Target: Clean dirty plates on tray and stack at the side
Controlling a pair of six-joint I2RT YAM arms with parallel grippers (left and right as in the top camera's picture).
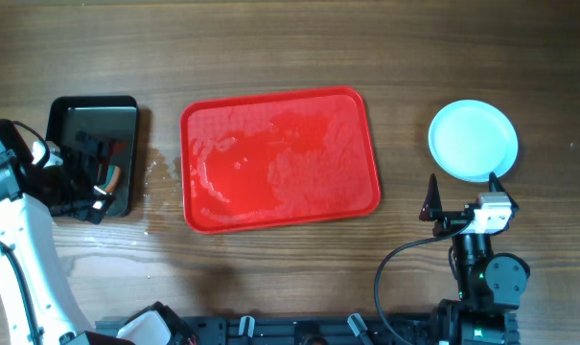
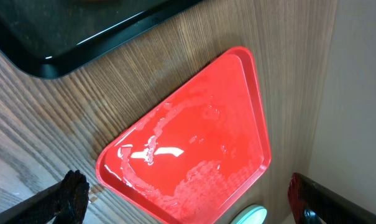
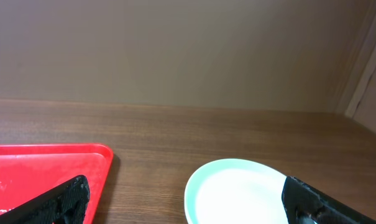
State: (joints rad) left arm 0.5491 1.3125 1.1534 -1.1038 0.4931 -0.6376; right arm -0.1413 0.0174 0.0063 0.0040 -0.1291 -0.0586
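The red tray (image 1: 280,158) lies mid-table, wet and streaked, with no plate on it; it also fills the left wrist view (image 2: 194,149). The pale mint-white plates (image 1: 474,140) rest on the table to the tray's right, showing from above as one clean disc, so I cannot tell how many are stacked. My right gripper (image 1: 464,192) is open just in front of the plates (image 3: 237,193), nothing between its fingers (image 3: 63,199). My left gripper (image 1: 90,182) hangs open and empty over the near end of the black pan, far left of the tray.
A black rectangular pan (image 1: 93,120) stands at the far left with one small green and orange item in it; its edge shows as the black pan (image 2: 63,43) in the left wrist view. Water drops (image 1: 160,172) lie on the wood between pan and tray.
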